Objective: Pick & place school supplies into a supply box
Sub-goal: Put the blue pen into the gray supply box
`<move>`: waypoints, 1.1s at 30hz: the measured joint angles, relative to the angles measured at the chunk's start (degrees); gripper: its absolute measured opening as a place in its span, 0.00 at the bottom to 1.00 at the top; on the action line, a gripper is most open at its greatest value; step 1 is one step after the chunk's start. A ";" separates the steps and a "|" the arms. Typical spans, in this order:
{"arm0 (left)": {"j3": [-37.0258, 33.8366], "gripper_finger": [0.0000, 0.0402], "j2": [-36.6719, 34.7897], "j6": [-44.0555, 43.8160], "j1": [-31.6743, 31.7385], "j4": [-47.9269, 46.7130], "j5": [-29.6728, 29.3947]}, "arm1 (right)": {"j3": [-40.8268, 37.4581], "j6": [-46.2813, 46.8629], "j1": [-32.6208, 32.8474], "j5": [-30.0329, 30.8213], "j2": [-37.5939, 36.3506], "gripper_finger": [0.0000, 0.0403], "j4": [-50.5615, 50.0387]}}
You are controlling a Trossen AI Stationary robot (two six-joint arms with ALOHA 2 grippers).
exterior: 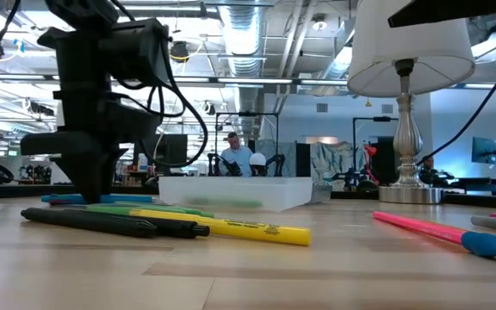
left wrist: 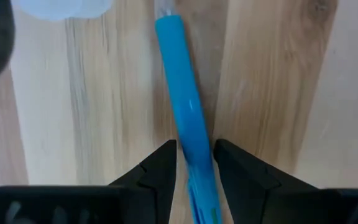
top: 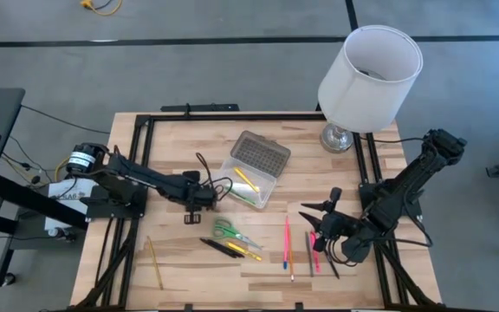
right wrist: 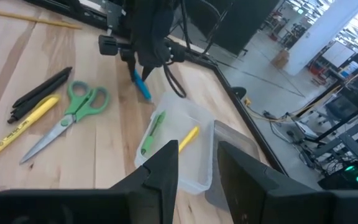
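While the left end effector (left wrist: 194,165) is down at the tabletop (top: 180,260) just beside the supply box (top: 254,169), its two fingers (left wrist: 157,168) stand closely on either side of a blue pen (left wrist: 185,118) that lies flat on the wood; they frame the pen narrowly, and whether they press it cannot be told. Inside the open supply box lie a green pen (right wrist: 152,132) and a yellow one (right wrist: 188,138), with the grey lid (top: 262,153) folded back on the far side. Near the box, toward the front edge, rest the green-handled scissors (top: 232,232), a yellow marker (exterior: 231,227) and black pens (exterior: 102,221). Farther from the box, the right end effector (right wrist: 197,171) hangs above the pink pencil (top: 287,243) with its fingers slightly apart, holding nothing. A white lamp (top: 366,74) stands beyond the box.
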 joint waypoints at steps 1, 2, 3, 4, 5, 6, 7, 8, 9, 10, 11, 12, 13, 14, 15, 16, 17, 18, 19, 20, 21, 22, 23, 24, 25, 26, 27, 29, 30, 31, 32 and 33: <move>0.00 0.29 0.00 -0.63 0.20 -0.02 0.45 | 0.00 0.00 -0.38 -0.49 0.00 0.27 -0.05; 0.00 0.29 0.00 -1.36 0.39 -0.08 0.89 | 0.00 0.00 -0.79 -1.06 0.00 0.27 -0.03; 0.00 0.29 0.00 -1.79 0.53 -0.17 1.24 | 0.00 0.00 -1.23 -1.87 0.00 0.27 -0.05; 0.00 0.29 0.00 -2.00 0.62 -0.29 1.53 | 0.00 0.01 -1.74 -2.70 0.00 0.27 -0.10; 0.02 0.28 0.02 -2.39 0.67 -0.48 1.73 | 0.00 0.02 -2.25 -3.53 0.00 0.27 -0.10; 0.02 0.27 0.04 -2.84 0.66 -0.64 1.92 | 0.00 0.02 -2.76 -4.20 0.00 0.27 -0.10; 0.02 0.25 0.05 -3.12 0.65 -0.79 2.15 | 0.00 0.02 -3.16 -4.93 0.00 0.27 -0.10; 0.02 0.23 0.07 -3.48 0.65 -0.94 2.48 | 0.00 0.02 -3.58 -5.55 0.00 0.27 -0.11; 0.02 0.21 0.09 -3.64 0.62 -1.01 2.64 | 0.00 0.02 -3.97 -6.03 0.00 0.27 -0.12; 0.02 0.19 0.11 -3.66 0.60 -1.13 2.83 | 0.00 0.02 -4.34 -6.51 0.00 0.27 -0.10; 0.02 0.17 0.13 -3.68 0.58 -1.24 2.95 | 0.00 0.02 -4.66 -6.96 0.00 0.27 -0.10; 0.02 0.15 0.13 -3.70 0.58 -1.36 2.99 | 0.00 0.04 -4.90 -7.19 0.00 0.27 -0.12; 0.02 0.13 0.13 -3.72 0.56 -1.42 3.01 | 0.00 0.04 -5.09 -7.36 0.00 0.27 -0.10; 0.02 0.11 0.13 -3.74 0.56 -1.48 3.02 | 0.00 0.04 -5.19 -7.38 0.00 0.27 -0.10; 0.02 0.11 0.13 -3.74 0.56 -1.53 3.04 | 0.00 0.04 -5.30 -7.40 0.00 0.27 -0.12; 0.02 0.10 0.13 -3.74 0.56 -1.58 3.06 | 0.00 0.04 -5.29 -7.40 0.00 0.27 -0.10; 0.02 0.10 0.13 -3.74 0.56 -1.63 3.10 | 0.00 0.04 -5.30 -7.43 0.08 0.27 -0.08; 0.02 0.11 0.14 -3.76 0.56 -1.71 3.14 | 0.00 0.03 -5.30 -7.48 0.23 0.27 -0.07; 0.02 0.12 0.15 -3.82 0.53 -1.77 3.16 | 0.00 0.01 -5.28 -7.66 0.28 0.27 -0.16; 0.01 0.14 0.16 -4.08 0.44 -1.80 3.15 | 0.00 0.00 -5.29 -7.94 0.28 0.27 -0.15; 0.00 0.15 0.17 -4.34 0.34 -1.85 3.14 | 0.00 0.01 -5.30 -8.25 0.28 0.27 -0.05; 0.00 0.16 0.18 -4.46 0.17 -1.95 3.10 | 0.00 0.01 -5.30 -8.35 0.28 0.27 -0.13; 0.01 0.17 0.20 -4.46 -0.02 -2.09 2.96 | 0.00 0.00 -5.30 -8.45 0.28 0.27 -0.14; 0.11 0.17 0.24 -4.51 -0.34 -2.32 2.76 | 0.00 0.01 -5.30 -8.45 0.28 0.27 -0.11; 0.32 0.17 0.35 -4.70 -0.70 -2.62 2.51 | 0.00 0.00 -5.30 -8.45 0.28 0.27 -0.12; 0.60 0.17 0.42 -4.87 -1.07 -2.99 2.27 | 0.00 0.00 -5.30 -8.45 0.28 0.27 -0.14; 0.99 0.16 0.50 -5.06 -1.48 -3.36 2.07 | 0.00 0.00 -5.30 -8.45 0.28 0.27 -0.12; 1.87 0.14 0.55 -5.15 -2.42 -4.01 2.10 | 0.00 0.00 -5.30 -8.45 0.28 0.27 -0.11; 2.32 0.13 0.56 -5.23 -2.88 -4.50 2.37 | 0.00 0.00 -5.30 -8.45 0.28 0.27 -0.13; 2.80 0.13 0.64 -5.28 -3.37 -4.91 2.71 | 0.00 0.00 -5.30 -8.45 0.28 0.27 -0.11; 3.27 0.12 0.66 -5.30 -3.86 -5.07 3.26 | 0.00 0.00 -5.30 -8.45 0.28 0.27 -0.12; 3.67 0.12 0.68 -5.32 -4.36 -5.31 4.02 | 0.00 0.00 -5.30 -8.45 0.28 0.27 -0.12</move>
